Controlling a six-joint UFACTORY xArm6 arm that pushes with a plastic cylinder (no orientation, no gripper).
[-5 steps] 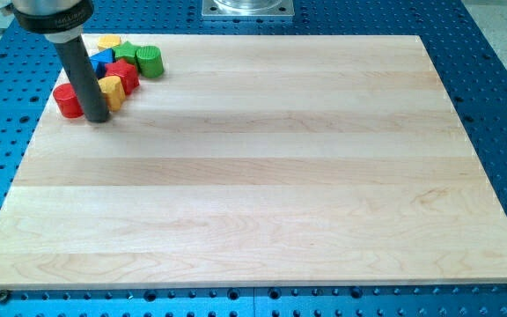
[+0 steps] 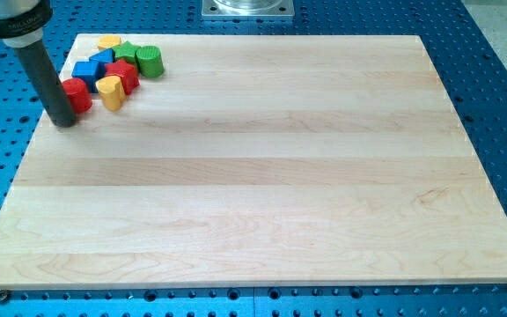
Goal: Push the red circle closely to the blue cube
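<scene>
My tip [image 2: 62,122] is pressing the red circle's [image 2: 77,94] left, having crossed over | circle nudging toward blue cube [image 2: 87,70] (no fingers here, just a rod)

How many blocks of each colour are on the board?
Red: 2, the red circle and a red block
Yellow: 2, a yellow heart-like block and a yellow block
Green: 2, a green cylinder and a green block
Blue: 2, the blue cube and a blue triangular block
Total: 8
</scene>
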